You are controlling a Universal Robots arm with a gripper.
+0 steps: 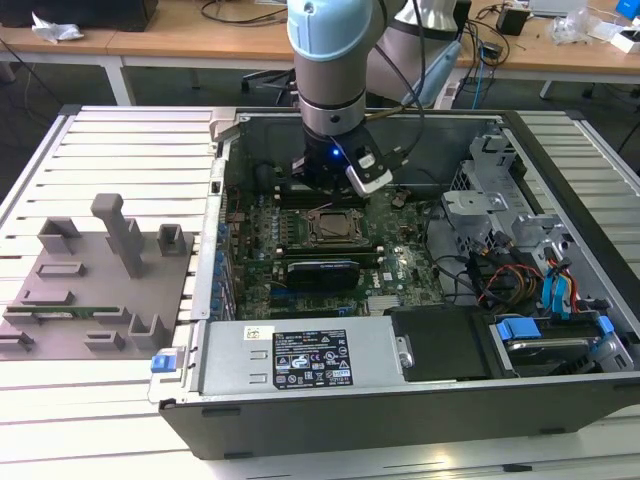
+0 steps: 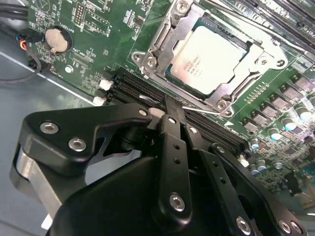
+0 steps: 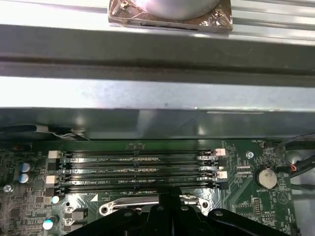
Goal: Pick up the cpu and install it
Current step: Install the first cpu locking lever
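Gripper [image 2: 170, 105], black, fingers pressed together w/ nothing between, hung just above black memory slots [image 2: 147, 93] beside socket. Second wrist view showed small square silvery-topped cpu [image 2: 206, 54] seated in metal socket frame [image 2: 157, 51] on green motherboard [image 1: 390, 250]. First wrist view showed slots and round coin battery [image 3: 266, 177]. Exterior view gave grey fixture plate [image 1: 90, 290], right beside open pc case [image 1: 400, 400].

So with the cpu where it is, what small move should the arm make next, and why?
Probably lift straight up: the cpu already sits flat in its socket, and the gripper, shut and empty, hangs beside it over the memory slots.
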